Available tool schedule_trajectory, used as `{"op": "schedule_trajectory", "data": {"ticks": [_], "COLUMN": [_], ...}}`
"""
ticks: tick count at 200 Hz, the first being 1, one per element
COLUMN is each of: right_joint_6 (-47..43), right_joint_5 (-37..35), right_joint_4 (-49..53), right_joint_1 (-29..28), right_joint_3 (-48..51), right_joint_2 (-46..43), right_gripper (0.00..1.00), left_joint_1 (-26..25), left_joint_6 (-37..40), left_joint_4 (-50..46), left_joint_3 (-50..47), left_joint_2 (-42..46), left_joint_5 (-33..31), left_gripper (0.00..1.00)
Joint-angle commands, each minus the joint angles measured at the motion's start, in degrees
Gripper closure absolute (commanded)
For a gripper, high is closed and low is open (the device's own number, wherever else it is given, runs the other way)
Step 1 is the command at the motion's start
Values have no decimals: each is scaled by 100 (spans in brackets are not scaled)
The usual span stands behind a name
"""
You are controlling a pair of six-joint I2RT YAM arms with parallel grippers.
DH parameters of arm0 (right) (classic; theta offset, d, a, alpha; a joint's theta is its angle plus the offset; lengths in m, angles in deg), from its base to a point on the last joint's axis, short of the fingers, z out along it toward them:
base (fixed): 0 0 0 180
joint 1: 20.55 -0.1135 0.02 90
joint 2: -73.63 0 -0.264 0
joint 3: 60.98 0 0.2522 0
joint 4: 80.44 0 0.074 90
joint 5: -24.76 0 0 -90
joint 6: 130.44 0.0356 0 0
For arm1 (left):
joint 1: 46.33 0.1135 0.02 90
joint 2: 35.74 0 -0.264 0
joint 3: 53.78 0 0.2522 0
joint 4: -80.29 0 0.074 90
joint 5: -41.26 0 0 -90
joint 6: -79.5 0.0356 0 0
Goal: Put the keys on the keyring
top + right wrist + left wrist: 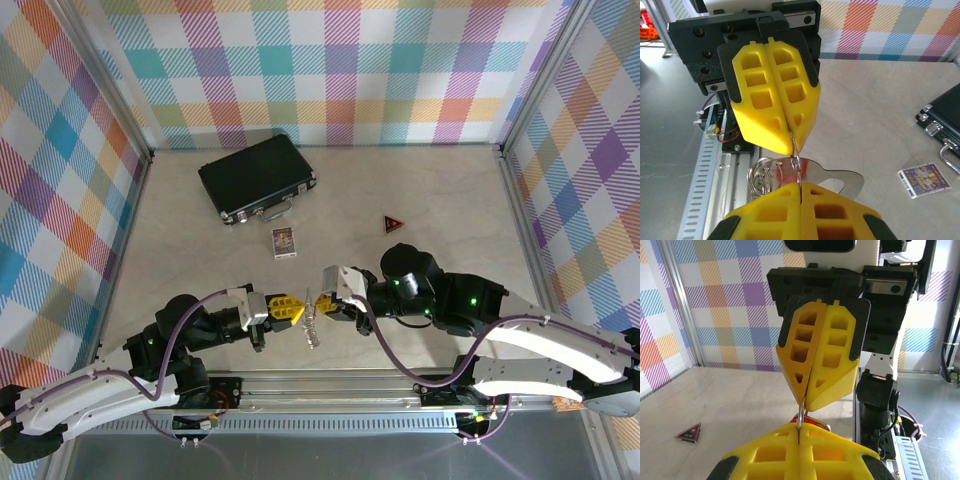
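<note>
Left gripper [296,311] and right gripper [323,303] meet tip to tip. Each one has its yellow fingers pressed tight together on the thin wire of the keyring [313,326]. The keyring hangs down between the two tips, close to the near edge of the table [450,200].

From the right wrist, small silver rings [761,176] and a flat shiny metal piece [842,179] dangle from the wire. A red bit of the keys [775,172] sits right by the small rings, just behind the wire. It is too hidden to tell if it is on the wire.

Back from the keyring lies a little picture card [284,242]. Farther back from the keyring is a shut black case [257,178] with a metal handle. A dark red triangle [393,224] lies well apart from the keyring, back and to the right.
</note>
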Motion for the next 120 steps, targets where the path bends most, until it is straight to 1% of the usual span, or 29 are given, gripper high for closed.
{"op": "schedule_trajectory", "data": {"ticks": [1, 120], "right_joint_6": [-111, -206], "right_joint_5": [-186, -249], "right_joint_4": [-453, -423], "right_joint_1": [-53, -71], "right_joint_3": [141, 157], "right_joint_2": [-190, -86], "right_gripper": [100, 100], "left_joint_1": [-24, -24], "left_joint_6": [-130, -206], "left_joint_4": [413, 489], "left_joint_3": [-42, -69], "left_joint_2": [-5, -26], "left_joint_5": [-98, -191], "left_gripper": [100, 100]}}
